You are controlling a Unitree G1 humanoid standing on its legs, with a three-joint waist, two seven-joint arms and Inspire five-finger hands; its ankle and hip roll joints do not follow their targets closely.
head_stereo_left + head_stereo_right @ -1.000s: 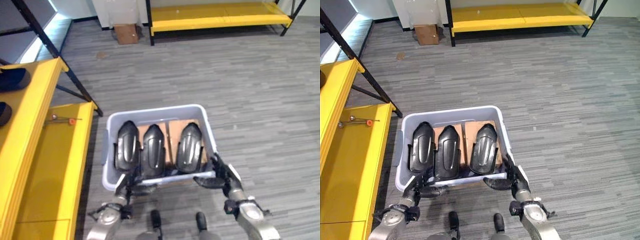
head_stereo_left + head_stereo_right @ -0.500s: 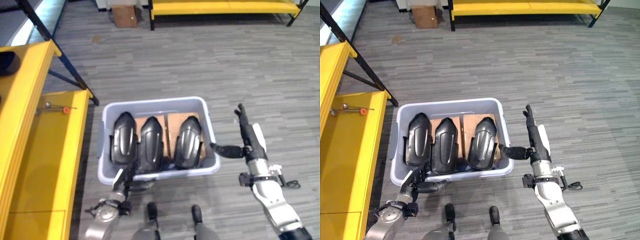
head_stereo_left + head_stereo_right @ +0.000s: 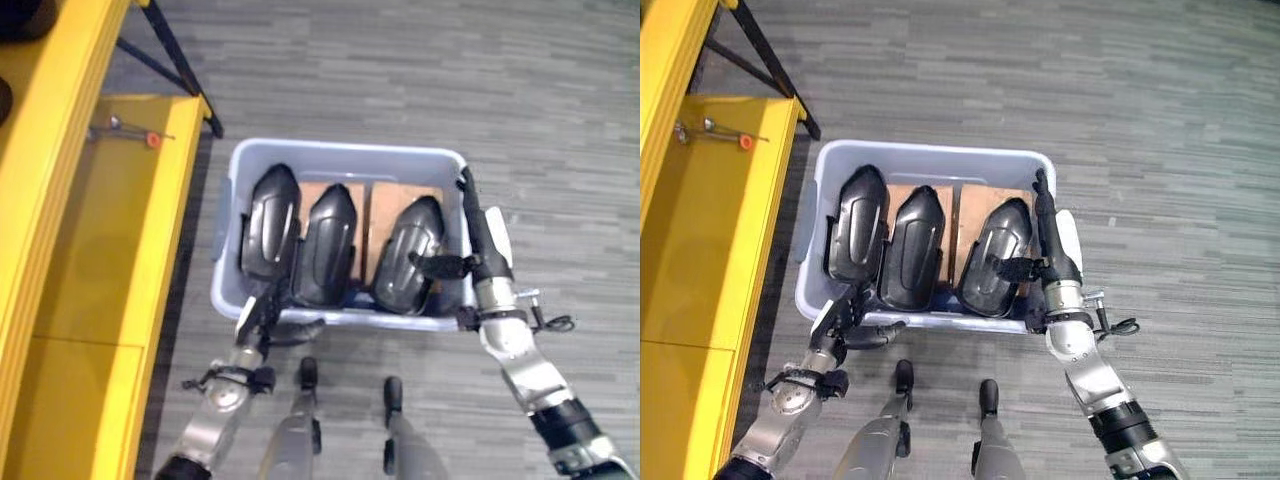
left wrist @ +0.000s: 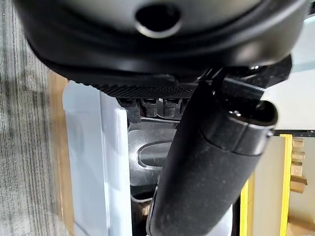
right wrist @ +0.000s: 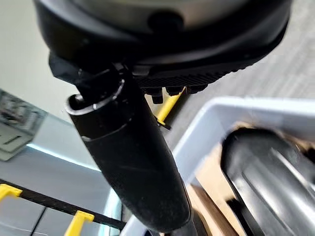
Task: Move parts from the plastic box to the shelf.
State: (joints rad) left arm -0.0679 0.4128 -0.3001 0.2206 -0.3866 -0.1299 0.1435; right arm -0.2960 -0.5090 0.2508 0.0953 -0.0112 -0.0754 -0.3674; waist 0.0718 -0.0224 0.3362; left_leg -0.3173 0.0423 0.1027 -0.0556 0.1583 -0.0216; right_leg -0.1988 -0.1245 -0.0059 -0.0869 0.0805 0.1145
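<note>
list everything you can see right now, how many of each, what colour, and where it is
plastic box: one, pale blue-grey, on a brown support in front of the robot, beside the shelf.
parts: three, glossy black, standing side by side in the box.
cardboard: brown, lining the box behind the parts; the count cannot be told.
shelf: one, yellow boards with a black frame, to the robot's left.
small metal item with an orange tip: one, on the lower shelf board.
floor: grey striped.
left hand: dark, at the box's near wall.
right hand: dark, fingers straight along the box's right wall, thumb reaching toward the rightmost part.
</note>
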